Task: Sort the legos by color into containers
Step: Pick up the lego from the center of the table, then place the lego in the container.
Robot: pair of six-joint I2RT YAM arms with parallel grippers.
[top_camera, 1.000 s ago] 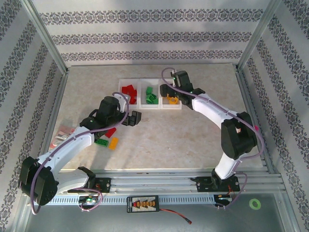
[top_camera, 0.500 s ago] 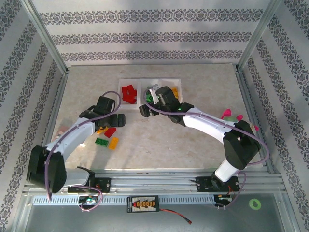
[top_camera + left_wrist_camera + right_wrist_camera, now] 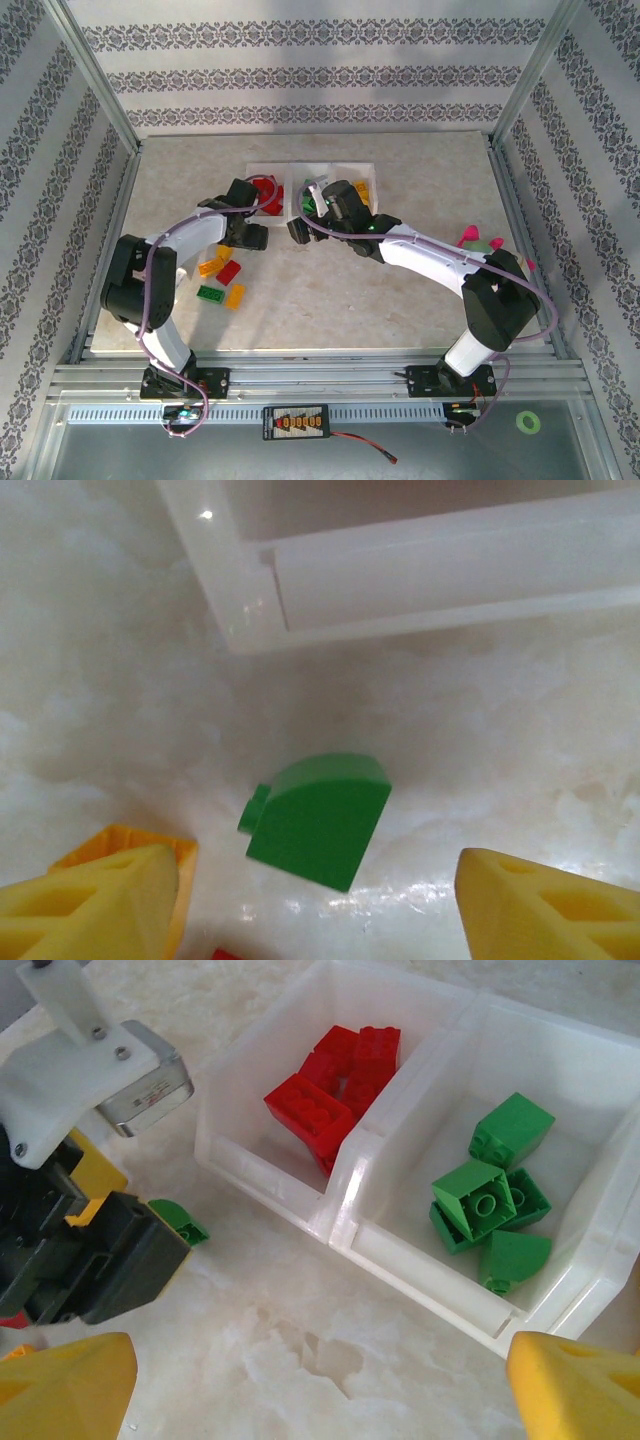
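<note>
- Target: loose green lego [image 3: 318, 832] on the table [image 3: 400, 290], just off the near-left corner of the containers [image 3: 240, 590], not touching the wall.
- Left hand [image 3: 320, 908] is right over it, fingers [image 3: 90, 900] apart with one on each side. The brick sits between them, slightly beyond the tips and untouched. Hand open, holding nothing.
- Brick is near-square with no clear long axis, turned a bit off the finger line, curved top toward the bin.
- Right hand [image 3: 320, 1380] is wide open and empty, near the containers' near edge, farther from this brick than the left.
- Judgement: left arm's pick. It should nudge forward and drop, then carry the brick to the middle bin with the green legos [image 3: 495, 1200]. Red legos [image 3: 335, 1090] are in the left bin.
- More loose legos [image 3: 229, 273] lie near-left on the table.
</note>
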